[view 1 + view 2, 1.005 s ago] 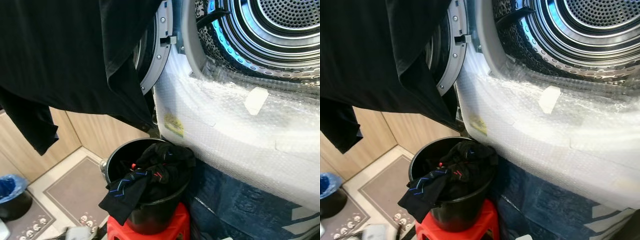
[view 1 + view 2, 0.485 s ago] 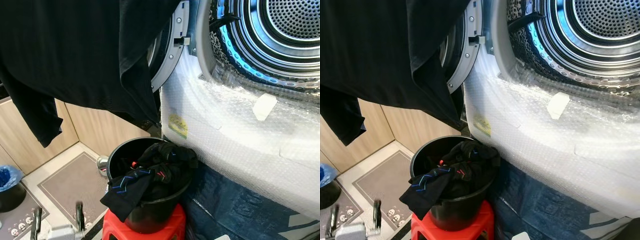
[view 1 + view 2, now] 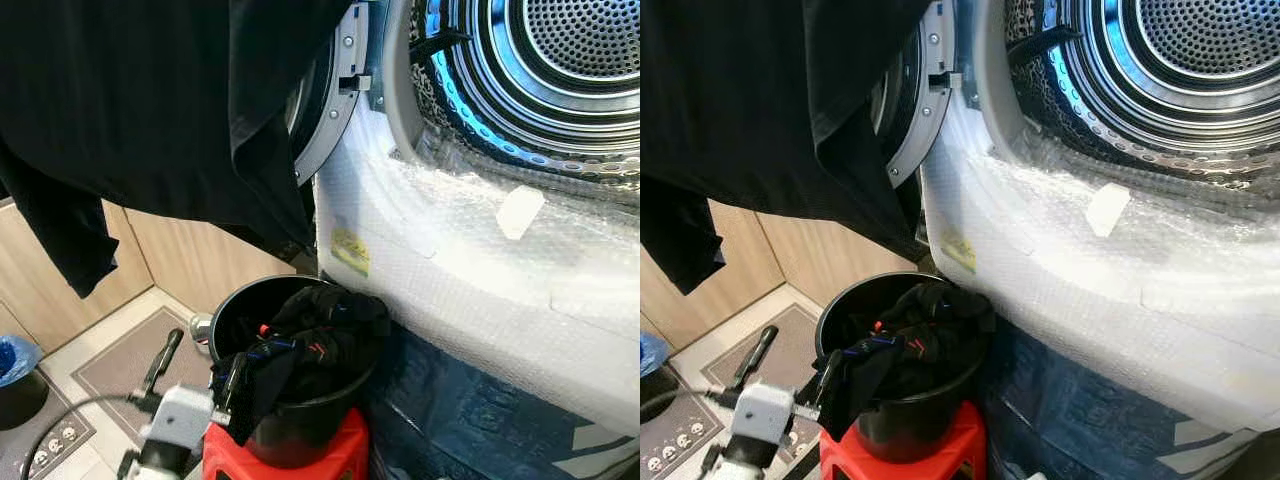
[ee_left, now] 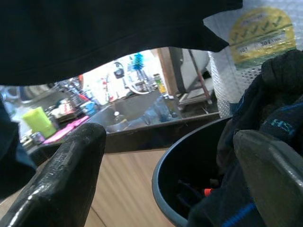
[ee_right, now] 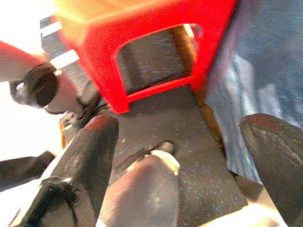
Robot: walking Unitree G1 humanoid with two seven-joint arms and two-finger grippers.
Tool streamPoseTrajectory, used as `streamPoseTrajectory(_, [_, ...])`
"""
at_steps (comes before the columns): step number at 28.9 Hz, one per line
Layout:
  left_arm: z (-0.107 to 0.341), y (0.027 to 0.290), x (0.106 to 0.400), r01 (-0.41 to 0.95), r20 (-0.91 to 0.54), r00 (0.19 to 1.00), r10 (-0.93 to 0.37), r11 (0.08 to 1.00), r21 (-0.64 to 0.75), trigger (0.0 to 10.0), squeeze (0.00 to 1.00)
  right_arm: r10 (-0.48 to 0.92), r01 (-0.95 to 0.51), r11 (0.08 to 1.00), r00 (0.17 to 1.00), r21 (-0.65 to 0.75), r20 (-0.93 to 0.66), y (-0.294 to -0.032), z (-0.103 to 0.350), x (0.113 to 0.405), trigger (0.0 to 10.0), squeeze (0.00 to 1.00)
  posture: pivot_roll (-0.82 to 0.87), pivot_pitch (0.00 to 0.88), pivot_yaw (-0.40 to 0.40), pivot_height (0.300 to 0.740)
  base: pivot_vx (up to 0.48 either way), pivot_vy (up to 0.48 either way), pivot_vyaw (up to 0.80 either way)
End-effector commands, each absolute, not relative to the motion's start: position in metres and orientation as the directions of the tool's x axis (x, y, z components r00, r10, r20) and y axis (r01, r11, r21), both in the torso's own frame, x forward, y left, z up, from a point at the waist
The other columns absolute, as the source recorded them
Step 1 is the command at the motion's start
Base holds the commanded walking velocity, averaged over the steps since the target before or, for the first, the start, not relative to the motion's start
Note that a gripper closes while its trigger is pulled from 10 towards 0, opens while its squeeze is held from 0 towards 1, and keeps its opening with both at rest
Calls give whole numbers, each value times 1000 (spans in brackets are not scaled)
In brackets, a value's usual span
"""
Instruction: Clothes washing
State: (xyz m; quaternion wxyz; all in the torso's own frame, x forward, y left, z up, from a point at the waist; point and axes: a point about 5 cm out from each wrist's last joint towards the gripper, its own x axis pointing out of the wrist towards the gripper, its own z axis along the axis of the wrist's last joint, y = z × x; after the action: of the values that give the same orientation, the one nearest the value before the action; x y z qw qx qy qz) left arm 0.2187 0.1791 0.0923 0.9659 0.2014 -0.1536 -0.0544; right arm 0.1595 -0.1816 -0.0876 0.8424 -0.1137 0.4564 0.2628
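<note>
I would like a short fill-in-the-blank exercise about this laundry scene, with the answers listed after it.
1. The black bucket stands on a ____ stool.
2. The left gripper reaches toward the bucket with its jaws ____.
3. The washing machine front is wrapped in ____ wrap.
4. The bucket holds dark ____.

Answers: red; open; bubble; clothes

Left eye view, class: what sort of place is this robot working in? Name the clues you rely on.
Probably a home laundry corner. A front-loading washing machine stands open, showing its steel drum; a black bucket of dark clothes sits on a red stool; the left gripper reaches toward it.
</note>
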Motion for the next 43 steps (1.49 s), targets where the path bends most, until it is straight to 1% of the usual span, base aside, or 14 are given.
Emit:
streamPoseTrajectory(1, [89, 175, 221, 118, 227, 950, -216, 917, 381, 10000, 0, 401, -606, 792, 412, 82, -818, -181, -86, 157, 10000, 0, 71, 0, 9, 740, 0, 0, 0])
streamPoseTrajectory(7, [90, 152, 230, 355, 124, 900, -417, 869, 344, 10000, 0, 505, -736, 660, 288, 149, -814, -187, -85, 143, 10000, 0, 32, 0, 33, 740, 0, 0, 0])
streamPoseTrajectory(8, [90, 152, 230, 355, 124, 900, -417, 869, 344, 10000, 0, 505, -736, 660, 288, 149, -814, -187, -85, 143, 10000, 0, 32, 0, 33, 740, 0, 0, 0])
streamPoseTrajectory(9, [91, 147, 233, 430, 98, 869, -484, 839, 333, 10000, 0, 529, -770, 620, 269, 150, -805, -190, -82, 143, 10000, 0, 29, 0, 35, 740, 0, 0, 0])
streamPoseTrajectory(13, [93, 139, 236, 554, 52, 803, -594, 775, 306, 10000, 0, 570, -804, 582, 293, 126, -768, -196, -73, 153, 10000, 0, 12, 0, 44, 740, 0, 0, 0])
streamPoseTrajectory(14, [97, 137, 237, 584, 41, 776, -629, 742, 329, 10000, 0, 583, -795, 596, 338, 107, -739, -204, -64, 163, 10000, 0, -3, 0, 55, 740, 0, 0, 0])
streamPoseTrajectory(19, [102, 139, 236, 624, 16, 744, -668, 703, 342, 10000, 0, 652, -779, 620, 447, 92, -613, -218, -38, 179, 10000, 0, -21, 0, 69, 740, 0, 0, 0])
streamPoseTrajectory(22, [102, 141, 236, 630, 7, 744, -668, 705, 326, 10000, 0, 673, -765, 634, 474, 112, -568, -218, -30, 182, 10000, 0, -27, 6, 73, 740, 0, 0, 0])
streamPoseTrajectory(26, [108, 152, 242, 626, 1, 756, -655, 723, 291, 10000, 0, 750, -765, 630, 554, 133, -361, -209, 10, 192, 10000, 0, -35, 22, 78, 740, 0, 0, 0])
streamPoseTrajectory(28, [110, 159, 251, 625, 1, 768, -641, 749, 220, 10000, 0, 758, -742, 651, 626, 160, -183, -197, 44, 207, 10000, 0, -37, 27, 76, 740, 0, 0, 0])
streamPoseTrajectory(30, [114, 168, 261, 598, 13, 789, -614, 774, 209, 10000, 0, 784, -760, 612, 620, 219, -40, -185, 71, 213, 10000, 0, -38, 31, 75, 740, 0, 0, 0])
streamPoseTrajectory(32, [116, 171, 266, 594, 13, 793, -610, 777, 208, 10000, 0, 795, -774, 587, 606, 236, 10, -180, 82, 214, 10000, 0, -35, 33, 73, 740, 0, 0, 0])
streamPoseTrajectory(38, [117, 173, 278, 605, 5, 785, -620, 768, 212, 10000, 0, 799, -799, 548, 587, 249, 127, -171, 113, 220, 10000, 0, -33, 38, 64, 740, 0, 0, 0])
streamPoseTrajectory(43, [115, 157, 288, 669, 1, 737, -676, 730, 139, 10000, 0, 799, -803, 514, 576, 301, 173, -166, 142, 219, 10000, 0, -44, 38, 57, 740, 0, 0, 0])
